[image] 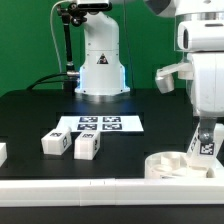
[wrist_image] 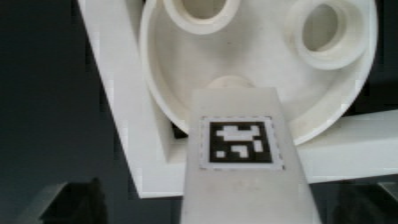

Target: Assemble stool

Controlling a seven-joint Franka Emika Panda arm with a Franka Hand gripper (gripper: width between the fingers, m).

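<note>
Gripper (image: 205, 132): jaws spread wide, though not fully, nothing in hand, poised over the stool parts on the exterior view's right.
Fingers (wrist_image: 68, 205): dark blurs either side of one leg, a clear gap on each flank, so apart from it.
Leg (wrist_image: 240, 150): tagged white block standing on end between the fingers, its far end meeting the seat; whether it sits fully home cannot be told.
Seat (wrist_image: 178, 70): round white disc with open holes, lying flat on the table and snug beside the front rail (image: 90, 187).
Step in hand: by the look of it, taking hold of the standing leg to fix it into the seat.
Doing it well: centre the jaws so both gaps match, come down straight along the leg, close on its flat sides, keep it upright, and let the rail brace the seat.
Risk: an off-centre close would likely tip the leg or shove the seat.
Spare legs (image: 55, 143): two lying side by side, near the marker board (image: 100, 124).
</note>
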